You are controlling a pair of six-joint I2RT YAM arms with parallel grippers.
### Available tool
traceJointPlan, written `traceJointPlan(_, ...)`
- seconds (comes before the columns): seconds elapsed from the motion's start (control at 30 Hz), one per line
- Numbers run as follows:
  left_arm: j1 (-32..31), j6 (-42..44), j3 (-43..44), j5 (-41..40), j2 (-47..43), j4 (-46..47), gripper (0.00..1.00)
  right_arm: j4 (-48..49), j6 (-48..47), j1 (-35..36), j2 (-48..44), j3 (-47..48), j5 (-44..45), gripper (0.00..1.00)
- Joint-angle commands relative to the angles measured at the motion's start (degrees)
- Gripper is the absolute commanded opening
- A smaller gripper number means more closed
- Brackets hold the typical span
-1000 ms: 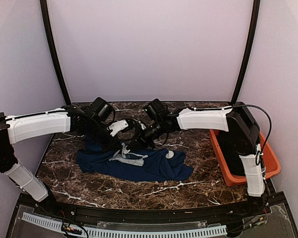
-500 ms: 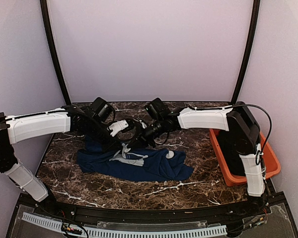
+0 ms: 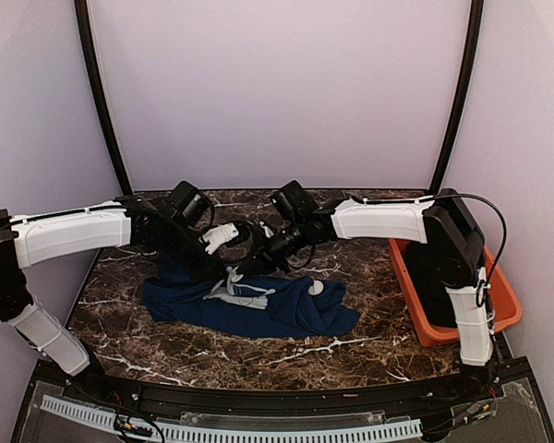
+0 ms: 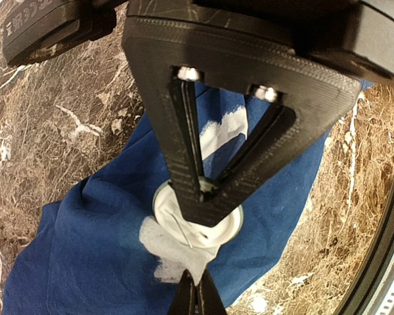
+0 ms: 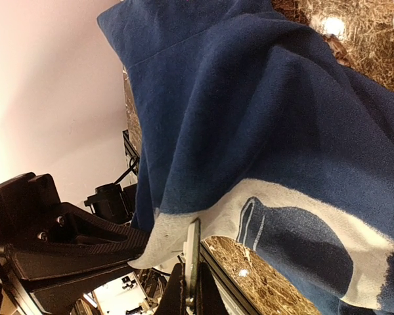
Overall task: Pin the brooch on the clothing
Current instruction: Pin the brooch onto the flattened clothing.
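The clothing (image 3: 286,309) is a navy T-shirt with a pale print, lying crumpled mid-table. My left gripper (image 4: 197,295) is shut on a raised fold of its white-printed fabric (image 4: 177,252). Just beyond that fold is the brooch (image 4: 220,230), white back and thin pin wire facing the left wrist camera, pressed against the cloth. My right gripper (image 5: 190,289) is shut on the brooch (image 5: 192,249), seen edge-on under the lifted shirt (image 5: 282,98). In the top view both grippers meet nose to nose over the shirt's back edge, left gripper (image 3: 229,268), right gripper (image 3: 251,261); the brooch is hidden there.
An orange bin (image 3: 504,305) stands at the table's right edge, behind the right arm's upright link. The brown marble table (image 3: 166,351) runs to the purple back wall, with two black curved frame posts (image 3: 102,111) at the rear corners.
The right wrist has shifted slightly up and back; both grips and the shirt look the same.
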Motion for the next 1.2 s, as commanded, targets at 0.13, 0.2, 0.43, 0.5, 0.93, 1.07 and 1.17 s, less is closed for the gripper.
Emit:
traceJointPlan(0.13, 0.19, 0.21, 0.62, 1.46, -0.23, -0.71, 0.01, 0.18, -1.45, 1.28, 0.02, 2.88, -0.68, 0.0)
traceJointPlan(0.2, 0.23, 0.23, 0.62, 1.56, -0.23, -0.73, 0.01, -0.08, -1.72, 1.37, 0.21, 3.31, -0.55, 0.0)
traceJointPlan(0.43, 0.19, 0.14, 0.63, 0.99, -0.39, -0.74, 0.01, -3.71, -4.91, 2.06, 1.13, 5.36, 0.06, 0.0)
traceJointPlan(0.5, 0.2, 0.12, 0.56, 0.66, -0.63, -0.66, 0.01, -5.05, -6.26, 2.29, 1.22, 5.5, 0.37, 0.0)
traceJointPlan(0.93, 0.19, -0.04, 0.46, 0.46, -0.51, -0.3, 0.01, -10.47, -13.82, 3.1, 1.33, 6.21, 1.35, 0.0)
traceJointPlan(1.07, 0.19, -0.05, 0.45, 0.67, -0.41, -0.27, 0.01, -10.76, -14.35, 3.44, 1.82, 7.21, 0.83, 0.0)
traceJointPlan(1.17, 0.19, 0.01, 0.45, 0.83, -0.47, -0.17, 0.01, -11.08, -14.47, 3.38, 2.01, 7.38, 0.97, 0.0)
